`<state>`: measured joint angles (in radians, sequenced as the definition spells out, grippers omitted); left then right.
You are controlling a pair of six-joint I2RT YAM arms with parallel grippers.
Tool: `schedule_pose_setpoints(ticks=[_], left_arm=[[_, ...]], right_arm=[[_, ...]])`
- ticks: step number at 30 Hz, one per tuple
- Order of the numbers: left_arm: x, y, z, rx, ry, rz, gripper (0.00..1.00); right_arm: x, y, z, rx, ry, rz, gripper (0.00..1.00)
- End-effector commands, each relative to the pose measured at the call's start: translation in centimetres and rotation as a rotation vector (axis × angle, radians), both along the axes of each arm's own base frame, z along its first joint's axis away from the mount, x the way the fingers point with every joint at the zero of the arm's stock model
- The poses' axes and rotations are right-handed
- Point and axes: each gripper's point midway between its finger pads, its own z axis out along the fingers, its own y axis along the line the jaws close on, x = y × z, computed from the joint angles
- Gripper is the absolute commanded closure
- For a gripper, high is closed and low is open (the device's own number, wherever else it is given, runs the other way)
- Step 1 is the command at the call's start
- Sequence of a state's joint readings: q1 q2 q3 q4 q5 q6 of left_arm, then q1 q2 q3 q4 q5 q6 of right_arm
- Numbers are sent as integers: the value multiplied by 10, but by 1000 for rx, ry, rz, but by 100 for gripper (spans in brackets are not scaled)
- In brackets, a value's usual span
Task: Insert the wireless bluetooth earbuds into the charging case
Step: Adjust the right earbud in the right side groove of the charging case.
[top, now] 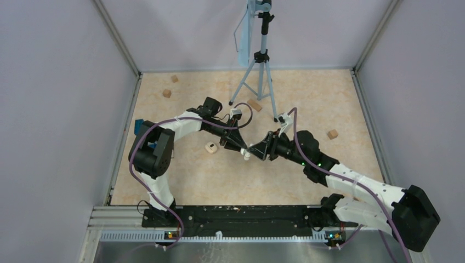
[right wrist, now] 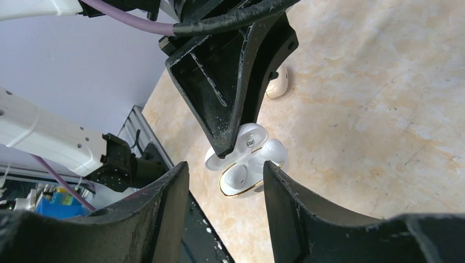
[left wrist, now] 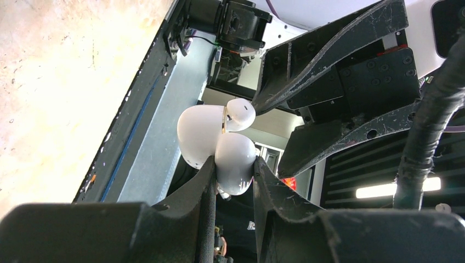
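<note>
Earbud (right wrist: 272,150) in open case (right wrist: 241,183), L gripper (left wrist: 234,163) clamping

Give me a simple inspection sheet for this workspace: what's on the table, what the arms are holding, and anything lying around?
Surface: tan marbled tabletop; no spills seen.
Job's things: open white charging case held by the left arm, with one earbud at its opening. A second small rounded case lies on the table.
Clutter: four wooden blocks scattered toward the back and right.
Grippers: left gripper has its jaws shut on the charging case. Right gripper has its jaws open, one on each side of the case.
Cables: a purple cable runs along each arm; no snags seen.
Surroundings: grey walls; tripod at the back.
</note>
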<state>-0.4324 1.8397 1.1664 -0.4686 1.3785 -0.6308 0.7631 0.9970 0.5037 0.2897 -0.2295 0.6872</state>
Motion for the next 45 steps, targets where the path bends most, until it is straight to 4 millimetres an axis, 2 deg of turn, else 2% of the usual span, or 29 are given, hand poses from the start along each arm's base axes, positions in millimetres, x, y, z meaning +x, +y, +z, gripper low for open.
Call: schedule_pose_setpoints(ticks=[1, 6, 15, 24, 33, 45], left_arm=[[1, 1, 6, -26, -25, -1, 100], [0, 1, 7, -27, -28, 0, 100], [0, 1, 9, -27, -30, 1, 100], [1, 1, 8, -27, -29, 1, 100], [0, 2, 8, -24, -29, 3, 100], [0, 2, 7, -26, -29, 3, 100]], right_arm=[[5, -6, 14, 23, -54, -37, 49], [15, -16, 16, 6, -67, -118, 46], [20, -3, 11, -17, -56, -76, 43], [18, 5, 17, -5, -82, -27, 43], [19, 8, 24, 13, -106, -19, 43], [17, 9, 24, 15, -105, -1, 43]])
